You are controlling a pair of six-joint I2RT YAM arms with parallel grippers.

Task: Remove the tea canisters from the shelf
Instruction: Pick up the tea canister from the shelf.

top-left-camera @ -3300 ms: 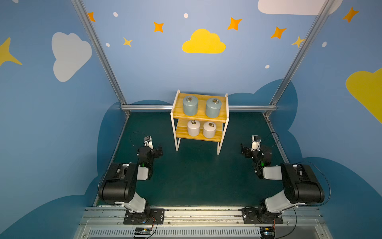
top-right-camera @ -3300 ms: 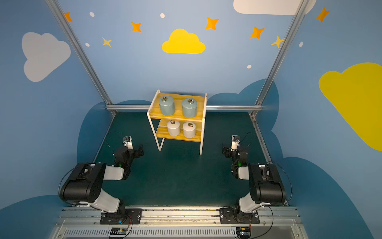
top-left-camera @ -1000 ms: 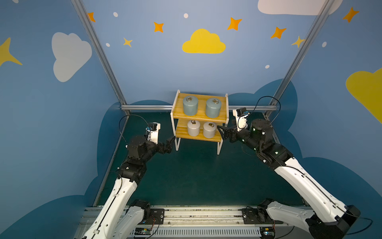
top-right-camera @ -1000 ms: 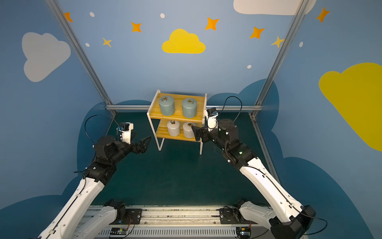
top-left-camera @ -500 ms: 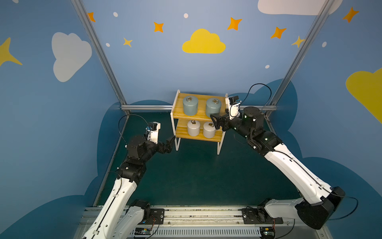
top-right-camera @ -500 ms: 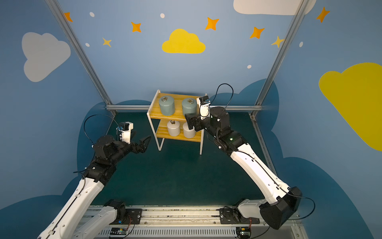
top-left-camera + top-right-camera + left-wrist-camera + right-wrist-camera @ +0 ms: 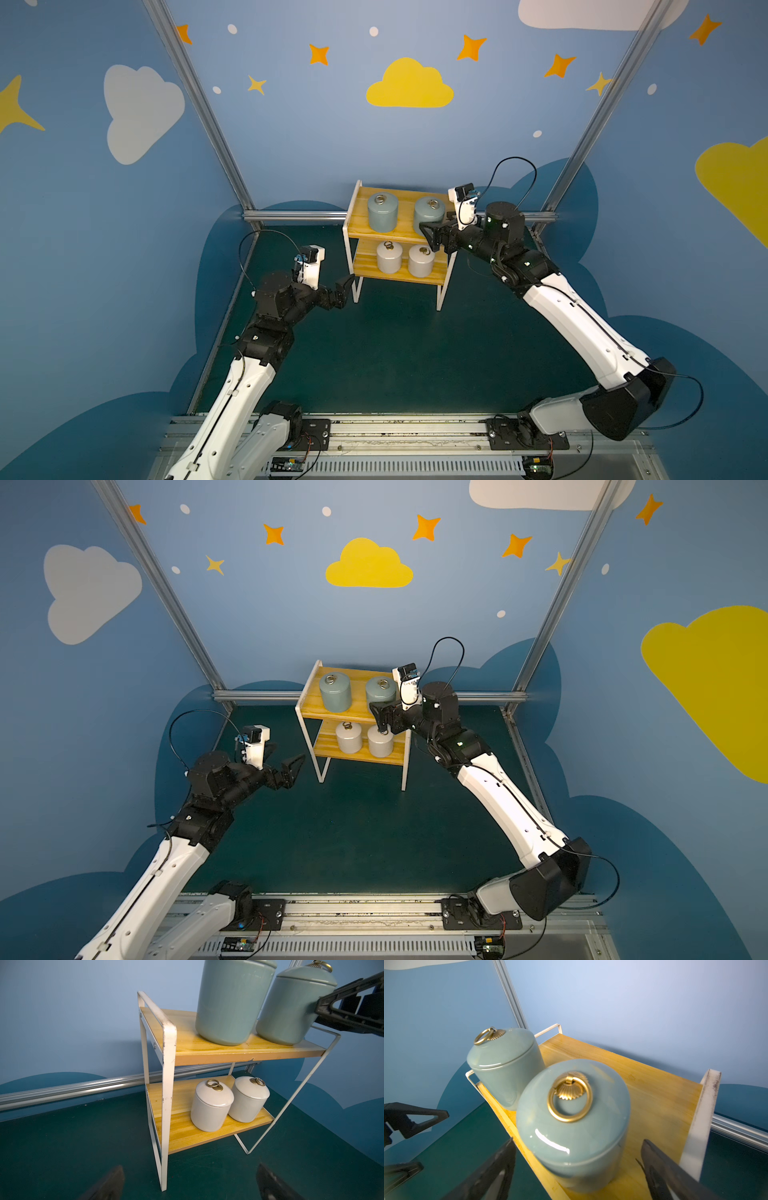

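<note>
At the bottom edge of both top views, a metal rail [image 7: 374, 430] carries the bases of the two arms. Beyond it spreads the dark green mat [image 7: 395, 353].

Left of the frame's centre, the left gripper [image 7: 343, 289] hangs over the mat just beside the front leg of the shelf [image 7: 360, 222] and apart from it. Its fingers [image 7: 108, 1184] are released and spread wide, with only bare mat between them.

The shelf stands in the middle of the frame toward the back of the mat, a two-tier rack of yellow boards in a thin white frame. On its lower board the left-hand off-white canister [image 7: 389, 258] and the right-hand off-white canister [image 7: 420, 262] stand upright side by side, very close together. On the upper board stand the larger left-hand grey-blue canister [image 7: 382, 212] and right-hand grey-blue canister [image 7: 430, 214], also upright. All four have their lids on, each with a brass ring pull.

The right gripper [image 7: 578, 1141] is extended from the frame's right at the height of the upper board. Its jaws are wide apart and straddle the right-hand grey-blue canister, one finger [image 7: 496, 1172] off the board's front edge and the other over the board. They are not closed on the canister, and whether either finger touches it cannot be told.

Farthest back, the blue wall bears a yellow cloud [image 7: 409, 85] at upper centre.
</note>
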